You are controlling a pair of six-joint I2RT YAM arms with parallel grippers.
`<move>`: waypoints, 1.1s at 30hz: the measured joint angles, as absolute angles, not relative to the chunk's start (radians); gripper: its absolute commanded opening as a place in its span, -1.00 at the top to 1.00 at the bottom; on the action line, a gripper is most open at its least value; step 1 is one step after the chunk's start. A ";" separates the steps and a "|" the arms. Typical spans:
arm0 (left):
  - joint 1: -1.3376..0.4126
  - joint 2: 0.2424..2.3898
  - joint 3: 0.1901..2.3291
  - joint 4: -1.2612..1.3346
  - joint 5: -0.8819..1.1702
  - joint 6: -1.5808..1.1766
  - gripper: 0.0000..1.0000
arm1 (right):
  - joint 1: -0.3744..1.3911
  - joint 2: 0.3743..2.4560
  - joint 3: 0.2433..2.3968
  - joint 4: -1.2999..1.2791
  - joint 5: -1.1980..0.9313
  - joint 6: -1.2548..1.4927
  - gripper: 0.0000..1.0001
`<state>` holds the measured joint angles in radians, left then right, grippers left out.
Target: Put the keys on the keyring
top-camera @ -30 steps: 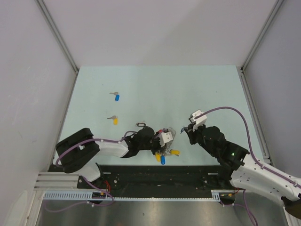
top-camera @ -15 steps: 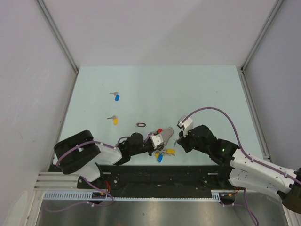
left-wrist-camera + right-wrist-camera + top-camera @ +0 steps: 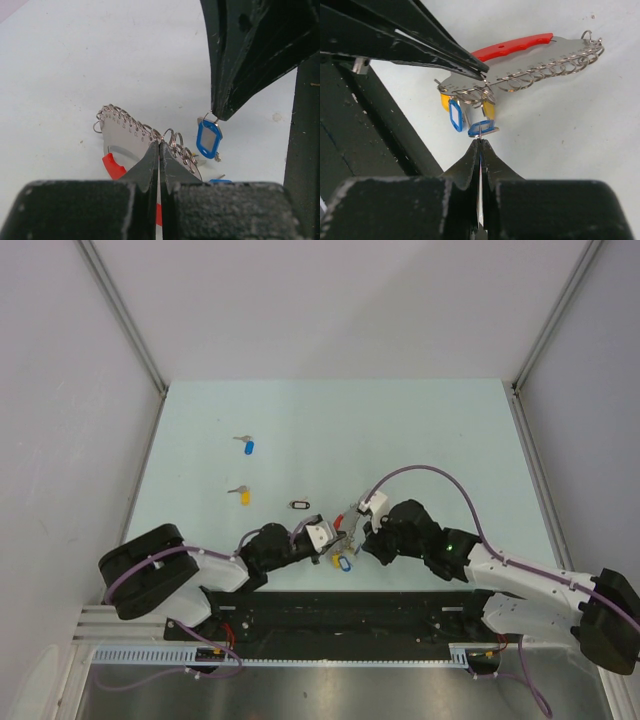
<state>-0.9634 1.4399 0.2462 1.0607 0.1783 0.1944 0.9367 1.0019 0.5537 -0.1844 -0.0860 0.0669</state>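
**A:** Keyring (image 3: 547,57), where is it?

**B:** Held above the pale table (image 3: 400,430), low in the middle of the overhead frame. It is just above the black strip (image 3: 330,605) along the table's near edge. Its red arc (image 3: 512,46) runs across the top of the right wrist view.

**A:** And the left gripper (image 3: 159,146)?

**B:** Its fingers are pressed together on the keyring's metal edge, among the small wire loops (image 3: 127,120).

**A:** The right gripper (image 3: 480,143)?

**B:** Also pressed together, pinching the thin loop of a blue tag (image 3: 483,129) just beside the keyring's lower edge. I cannot tell whether that loop is threaded on. A second blue tag (image 3: 455,115) and yellow tags (image 3: 489,109) bunch at the same edge.

**A:** Room to move?

**B:** It is tight at the tips, because the two grippers nearly meet and the black strip crowds the lower left of the right wrist view. Bare table spreads wide above and to the right in the overhead frame. Left of centre, well apart from the keyring, lie a blue-headed key (image 3: 248,447) and, below it, a yellow-headed key (image 3: 243,496). A small black oval tag (image 3: 299,505) lies just up and left of the left gripper.
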 measured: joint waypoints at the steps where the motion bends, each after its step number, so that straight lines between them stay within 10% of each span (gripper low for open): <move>1: -0.963 1.436 0.243 1.063 0.178 0.196 0.99 | 0.931 1.010 0.554 -0.178 -0.088 0.067 1.00; 33: -0.963 1.433 0.241 1.058 0.215 0.218 0.99 | 0.861 1.068 0.554 -0.091 -0.159 0.025 1.00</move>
